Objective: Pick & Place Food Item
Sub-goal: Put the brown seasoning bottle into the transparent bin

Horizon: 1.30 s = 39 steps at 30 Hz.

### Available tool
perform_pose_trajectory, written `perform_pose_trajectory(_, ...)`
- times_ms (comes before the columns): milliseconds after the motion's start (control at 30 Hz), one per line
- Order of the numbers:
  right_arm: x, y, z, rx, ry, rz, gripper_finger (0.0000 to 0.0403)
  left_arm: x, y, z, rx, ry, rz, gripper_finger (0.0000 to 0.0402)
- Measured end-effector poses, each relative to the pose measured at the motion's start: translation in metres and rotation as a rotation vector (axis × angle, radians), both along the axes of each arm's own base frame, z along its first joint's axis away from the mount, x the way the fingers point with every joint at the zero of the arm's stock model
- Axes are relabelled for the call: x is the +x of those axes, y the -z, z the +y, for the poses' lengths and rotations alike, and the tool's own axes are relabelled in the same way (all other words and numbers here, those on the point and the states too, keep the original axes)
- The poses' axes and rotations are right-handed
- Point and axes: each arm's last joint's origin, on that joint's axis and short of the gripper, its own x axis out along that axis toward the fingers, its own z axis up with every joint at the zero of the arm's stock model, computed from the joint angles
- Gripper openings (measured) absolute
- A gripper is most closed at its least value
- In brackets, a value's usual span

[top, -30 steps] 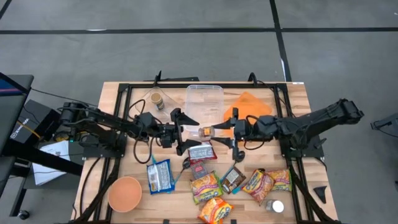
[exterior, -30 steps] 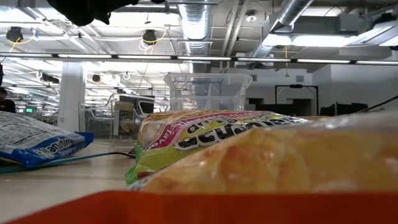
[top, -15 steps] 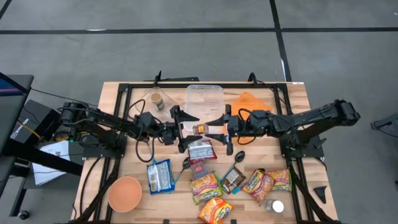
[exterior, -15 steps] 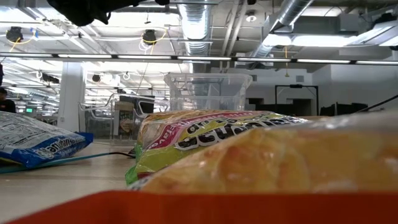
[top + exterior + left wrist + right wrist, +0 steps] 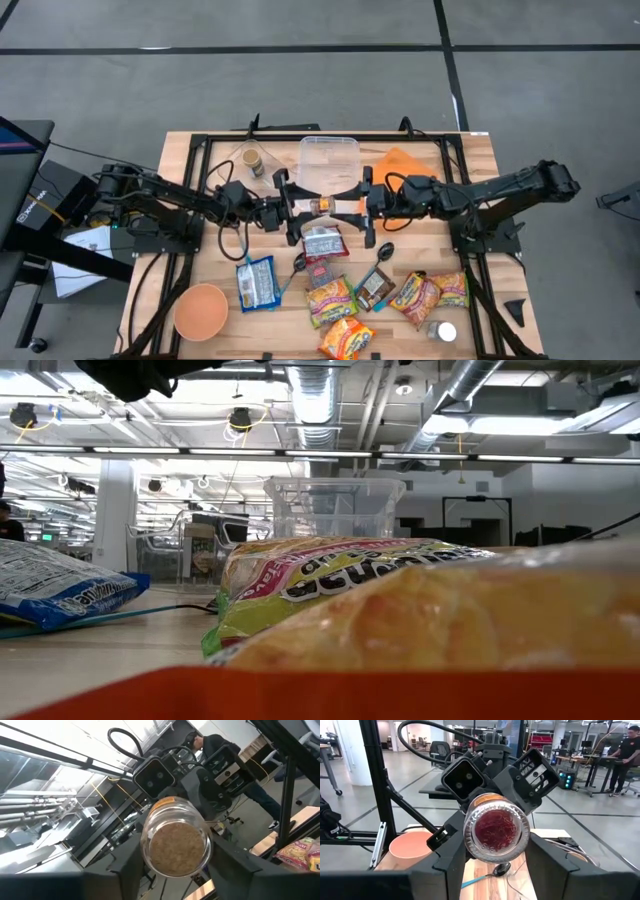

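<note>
Above the bench (image 5: 190,150), the left hand (image 5: 297,207) and right hand (image 5: 352,204) meet end to end. Both are clamped on one spice jar (image 5: 323,206), beside the clear container (image 5: 329,163).

jar (image 5: 175,839) between left gripper (image 5: 172,870) fingers | right gripper (image 5: 197,780) behind, seemingly gripping it

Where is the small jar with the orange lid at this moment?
In the high view the small jar is in the air at the middle of the table, between the left pincer and the right pincer, just in front of the clear plastic box.
</note>
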Motion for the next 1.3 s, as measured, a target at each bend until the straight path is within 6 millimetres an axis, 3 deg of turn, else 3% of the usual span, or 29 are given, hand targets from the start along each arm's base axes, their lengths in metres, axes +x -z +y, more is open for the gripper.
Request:
perform_pose_trajectory(233,0.0,0.001,0.0,0.0,-0.001,0.01,0.0157,0.0,-0.001,0.0,0.0,0.0,-0.009,0.0169)
perform_pose_trajectory(467,0.0,0.002,0.0,-0.002,-0.005,0.014,0.0084,0.0,-0.001,0.0,-0.021,-0.003,-0.009,0.0274)
perform_pose_trajectory(567,0.001,0.002,0.001,-0.001,-0.008,0.015,0.005,0.0,-0.001,0.001,-0.029,-0.014,-0.009,0.0281)
perform_pose_trajectory(667,0.001,0.002,0.001,-0.001,-0.008,0.013,0.002,0.0,-0.001,0.002,-0.041,-0.043,-0.008,0.023)
perform_pose_trajectory(833,0.001,0.002,0.001,0.003,-0.029,0.014,0.0003,0.0,0.001,0.003,-0.05,-0.071,0.013,0.0043)
perform_pose_trajectory(867,0.001,0.002,0.002,0.003,-0.033,0.015,0.0004,0.0,0.0,0.003,-0.05,-0.071,0.009,0.0022)
perform_pose_trajectory(1100,0.0,0.005,0.002,0.006,-0.034,0.046,0.0001,-0.001,-0.002,0.003,-0.047,-0.072,0.001,0.0038)
perform_pose_trajectory(1300,-0.001,0.006,0.007,0.012,-0.049,0.059,0.0001,-0.01,-0.011,0.004,-0.042,-0.074,0.022,0.0025)
